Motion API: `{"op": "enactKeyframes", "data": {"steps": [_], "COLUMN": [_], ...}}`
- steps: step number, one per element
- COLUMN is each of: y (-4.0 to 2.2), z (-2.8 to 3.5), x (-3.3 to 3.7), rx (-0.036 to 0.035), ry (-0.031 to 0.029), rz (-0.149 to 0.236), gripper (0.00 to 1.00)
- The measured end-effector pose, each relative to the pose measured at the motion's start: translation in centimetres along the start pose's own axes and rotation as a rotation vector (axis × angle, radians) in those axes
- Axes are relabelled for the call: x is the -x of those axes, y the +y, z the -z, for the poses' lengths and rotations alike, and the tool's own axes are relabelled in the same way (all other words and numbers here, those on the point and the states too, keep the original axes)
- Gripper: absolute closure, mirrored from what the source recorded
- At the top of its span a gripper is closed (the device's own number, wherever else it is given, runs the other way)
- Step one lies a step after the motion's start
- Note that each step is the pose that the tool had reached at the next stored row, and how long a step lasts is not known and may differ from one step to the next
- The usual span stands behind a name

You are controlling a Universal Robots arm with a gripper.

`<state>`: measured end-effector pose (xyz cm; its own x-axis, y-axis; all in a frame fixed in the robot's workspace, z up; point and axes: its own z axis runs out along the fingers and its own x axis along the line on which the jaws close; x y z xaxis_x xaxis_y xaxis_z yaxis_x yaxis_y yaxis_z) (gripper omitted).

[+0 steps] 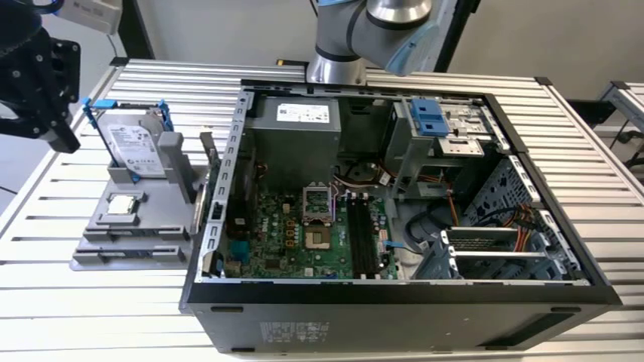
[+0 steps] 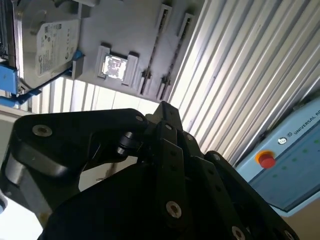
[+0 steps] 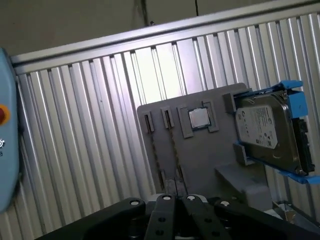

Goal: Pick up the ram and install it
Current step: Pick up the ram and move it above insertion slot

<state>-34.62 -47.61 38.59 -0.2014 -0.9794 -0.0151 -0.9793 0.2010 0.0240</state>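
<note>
- gripper point(image 1: 42, 105), upper left of the exterior view: matte black
- bench point(image 1: 90, 317): silver, ribbed stripes
- hard drive point(image 1: 136, 143): silver, white label, blue bracket
- holder point(image 1: 131, 253): plain grey
- motherboard point(image 1: 271, 234): green
- computer case point(image 1: 403, 320): black

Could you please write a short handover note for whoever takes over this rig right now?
Gripper: the black gripper hangs clear of the grey plastic holder tray, at the exterior view's left; it holds nothing.
Ram: thin dark strips in the tray's two narrow slots may be it; unsure.
Done: nothing visible; the motherboard's long black slots look empty.
Left: pick-up and installation.
</note>
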Motion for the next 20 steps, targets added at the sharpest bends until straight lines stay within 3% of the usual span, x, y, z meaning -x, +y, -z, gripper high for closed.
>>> {"op": "enactKeyframes", "data": {"steps": [5, 12, 20], "y": [0.00, -0.04, -0.04], "z": [0.01, 0.00, 0.01], "x": [0.00, 0.02, 0.01], "rx": [-0.0113, -0.0085, -0.0050], "ry": [-0.0073, -0.0225, -0.0212], "rz": [0.050, 0.110, 0.228], "gripper": [1.00, 1.00, 1.00]}}
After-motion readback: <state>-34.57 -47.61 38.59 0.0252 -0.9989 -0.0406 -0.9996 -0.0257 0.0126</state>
